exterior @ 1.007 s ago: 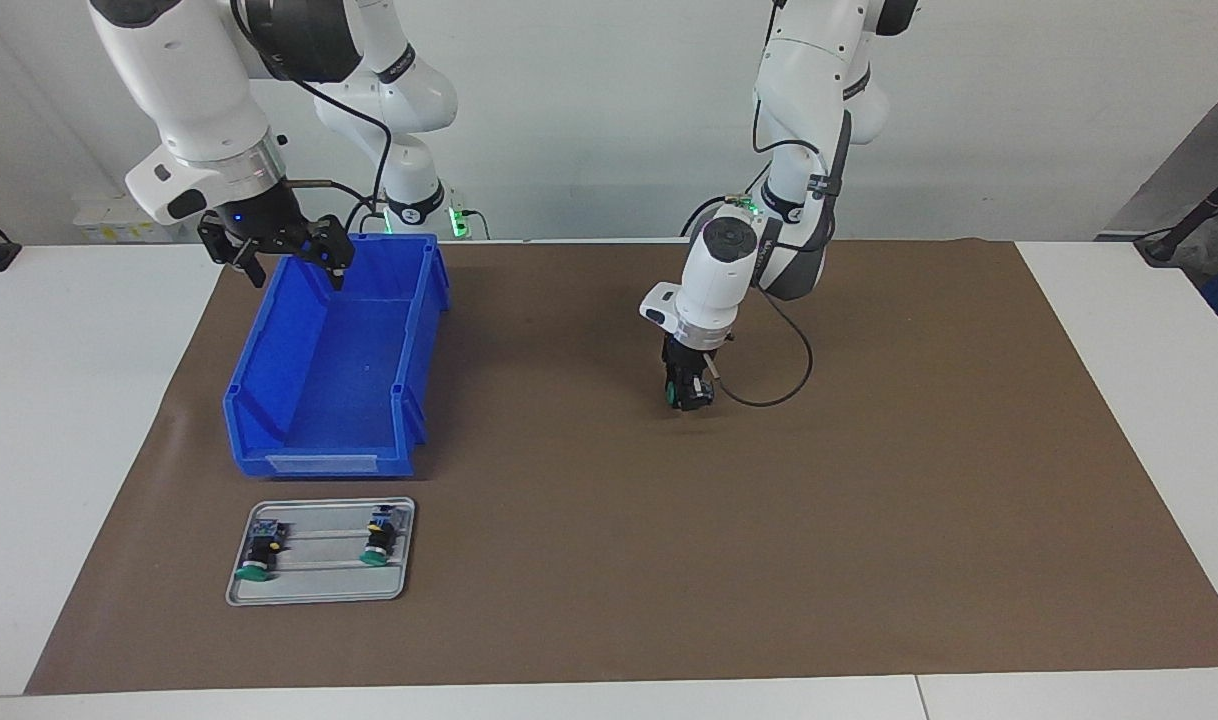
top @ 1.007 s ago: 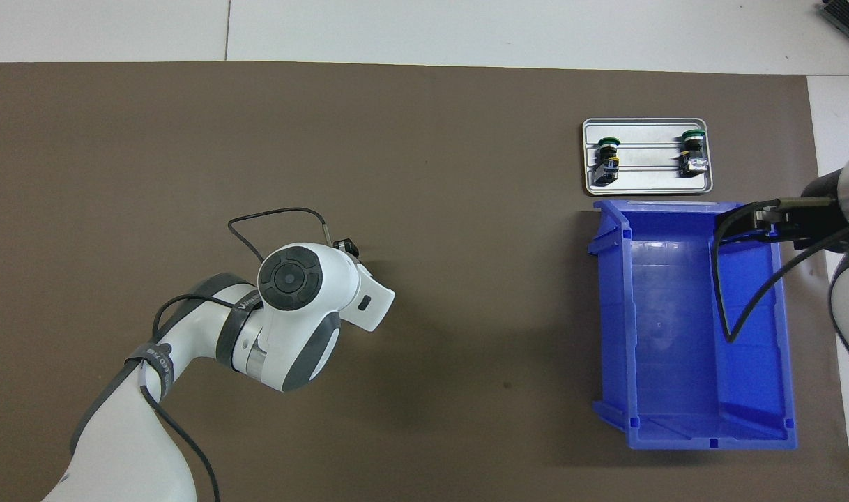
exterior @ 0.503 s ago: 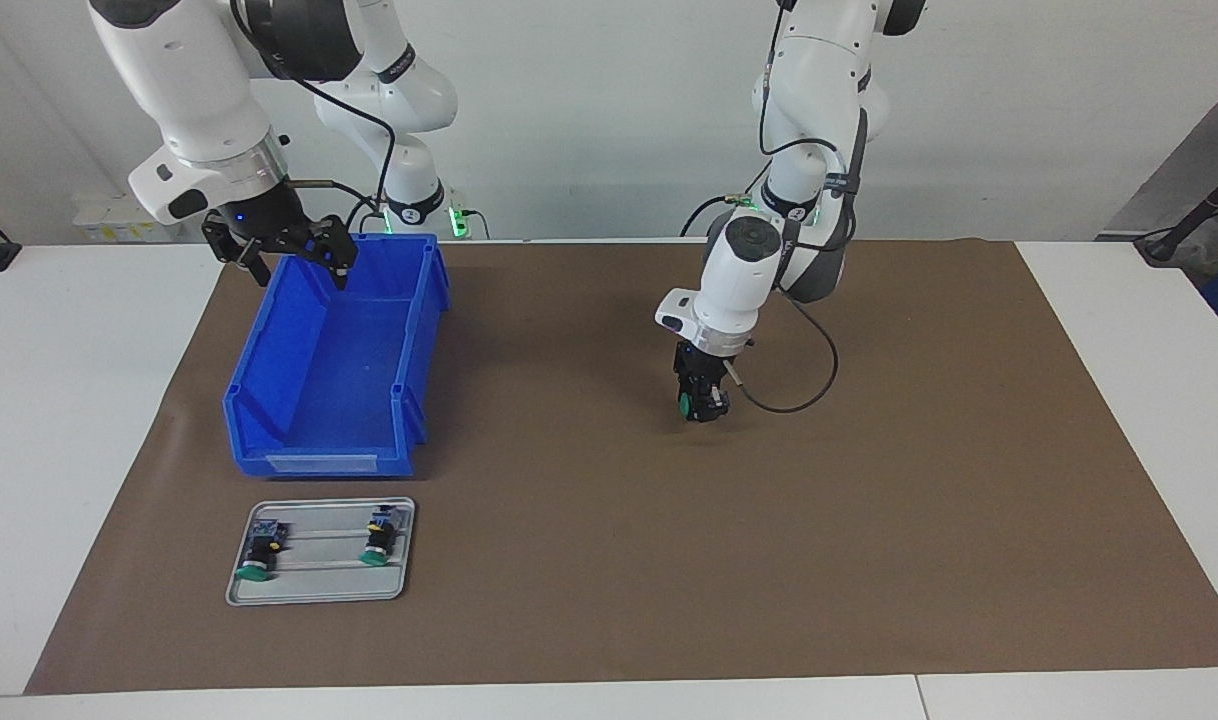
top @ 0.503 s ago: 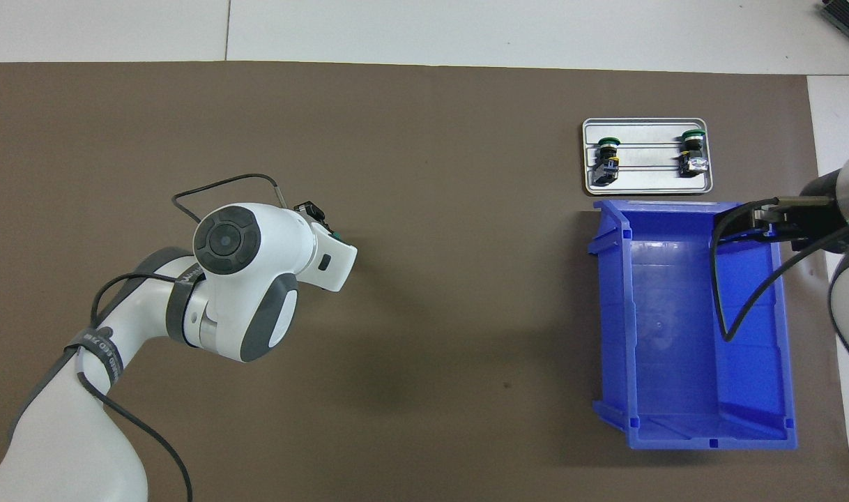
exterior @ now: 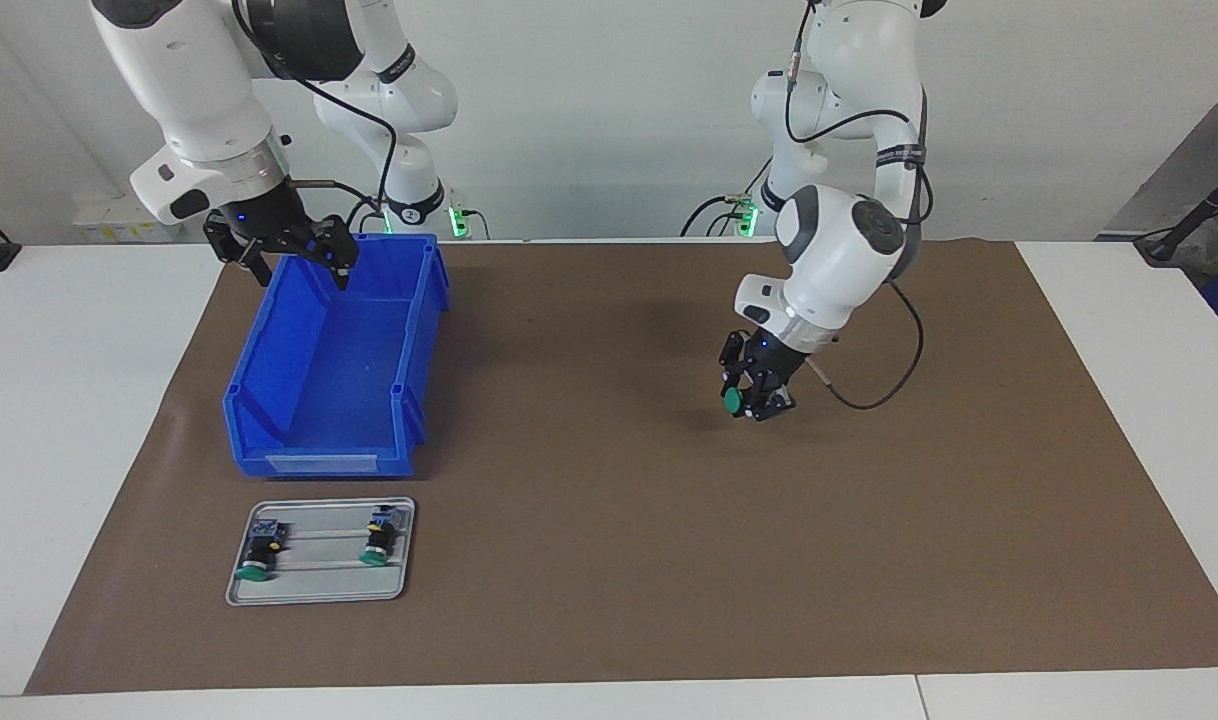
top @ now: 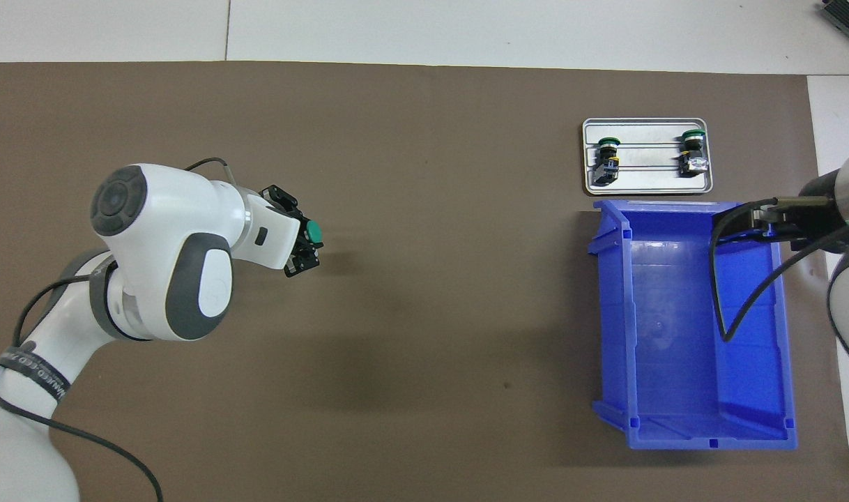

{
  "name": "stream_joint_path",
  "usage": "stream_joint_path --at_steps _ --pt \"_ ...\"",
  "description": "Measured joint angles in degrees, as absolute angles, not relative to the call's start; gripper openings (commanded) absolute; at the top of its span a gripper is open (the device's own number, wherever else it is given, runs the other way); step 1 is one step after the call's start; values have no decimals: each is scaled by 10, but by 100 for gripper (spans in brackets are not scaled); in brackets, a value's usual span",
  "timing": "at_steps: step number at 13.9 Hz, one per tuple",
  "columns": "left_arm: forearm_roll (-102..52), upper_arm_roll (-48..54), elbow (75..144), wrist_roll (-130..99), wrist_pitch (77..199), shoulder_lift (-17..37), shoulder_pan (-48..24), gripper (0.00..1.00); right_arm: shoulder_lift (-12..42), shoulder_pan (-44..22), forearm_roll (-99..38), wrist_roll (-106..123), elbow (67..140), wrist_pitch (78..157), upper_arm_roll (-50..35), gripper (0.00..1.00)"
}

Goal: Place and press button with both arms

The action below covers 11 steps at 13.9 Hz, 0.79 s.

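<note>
A button with a green cap hangs a little above the brown mat, held in my left gripper, which is shut on its black body. The cap points sideways toward the right arm's end of the table. My right gripper stands open over the rim of the blue bin, at the end nearest the robots in the facing view, with nothing between its fingers.
A grey metal tray lies on the mat just beside the bin, farther from the robots. Two more green-capped buttons lie on it. Nothing lies in the bin.
My left arm has swung toward its own end of the table and turned its wrist, so the held button's green cap now shows sideways. The right arm has not moved.
</note>
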<state>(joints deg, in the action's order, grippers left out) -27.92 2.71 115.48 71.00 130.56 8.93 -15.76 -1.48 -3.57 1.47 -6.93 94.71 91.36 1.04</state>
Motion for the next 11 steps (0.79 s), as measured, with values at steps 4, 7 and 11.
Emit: stream_joint_path --at_steps 4,7,11 --pt "-423 26 1161 854 1234 72 -85 19 -15 -36 15 -69 947 914 10 100" --pt "-525 26 1199 951 1228 57 -64 19 -15 -36 15 -69 947 914 10 100" --pt "-643 26 1266 1052 1228 37 -57 19 -15 -36 15 -69 947 914 10 100"
